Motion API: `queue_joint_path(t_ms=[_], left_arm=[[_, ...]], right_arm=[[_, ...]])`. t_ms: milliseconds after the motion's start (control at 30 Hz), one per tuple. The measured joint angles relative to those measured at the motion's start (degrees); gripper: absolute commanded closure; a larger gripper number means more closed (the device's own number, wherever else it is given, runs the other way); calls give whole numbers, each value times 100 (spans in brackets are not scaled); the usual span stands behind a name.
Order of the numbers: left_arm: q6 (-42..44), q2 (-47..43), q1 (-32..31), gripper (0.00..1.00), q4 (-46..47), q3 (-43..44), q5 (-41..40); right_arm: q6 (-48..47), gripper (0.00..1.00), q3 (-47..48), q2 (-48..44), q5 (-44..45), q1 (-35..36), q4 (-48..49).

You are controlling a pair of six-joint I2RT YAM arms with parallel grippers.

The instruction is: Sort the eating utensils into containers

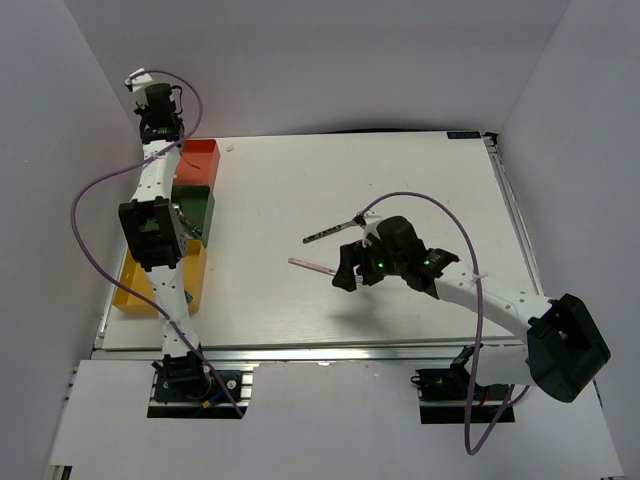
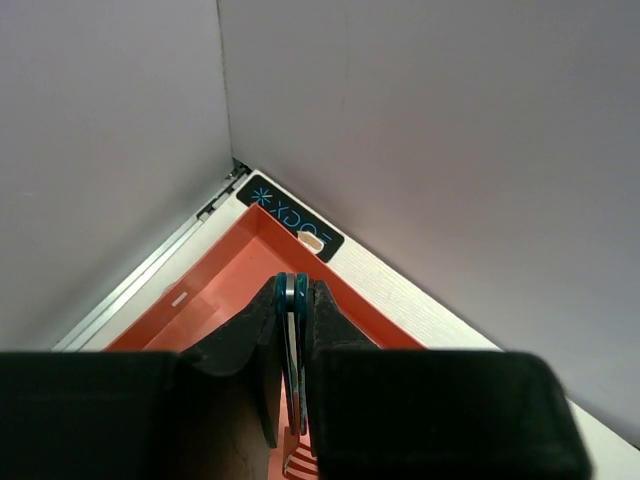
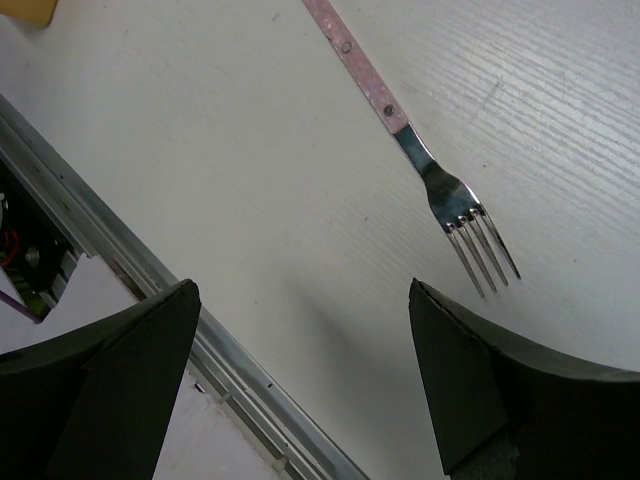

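My left gripper (image 1: 163, 130) (image 2: 292, 288) is shut on a teal-handled fork (image 2: 290, 345), held upright with its tines down over the orange-red bin (image 1: 200, 160) (image 2: 215, 300) at the far left corner. The dark green bin (image 1: 197, 208) and the yellow bin (image 1: 140, 290) stand in a row nearer me, partly hidden by the left arm. My right gripper (image 1: 346, 268) (image 3: 300, 300) is open and empty, just above the table beside a pink-handled fork (image 1: 310, 265) (image 3: 420, 160) lying flat. A dark-handled utensil (image 1: 330, 232) lies a little farther back.
White walls close in the table on the left, back and right. The table's metal front rail (image 3: 230, 350) runs just below my right gripper. A black label (image 2: 290, 215) marks the far left corner.
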Motion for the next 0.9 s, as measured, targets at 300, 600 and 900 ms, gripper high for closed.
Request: queue_joint_path(t_ms=[300,600,900], left_arm=[[-208,142,-2,73,-195,28,249],[-240,496,4,43,-529,50,306],[-280,490,4,19,-557,50,328]], right_arm=[[9,11,0,195,-2,2,-20],[9,11,22,323,-4,17,-22],[11,11,24,487,-2,50,-13]])
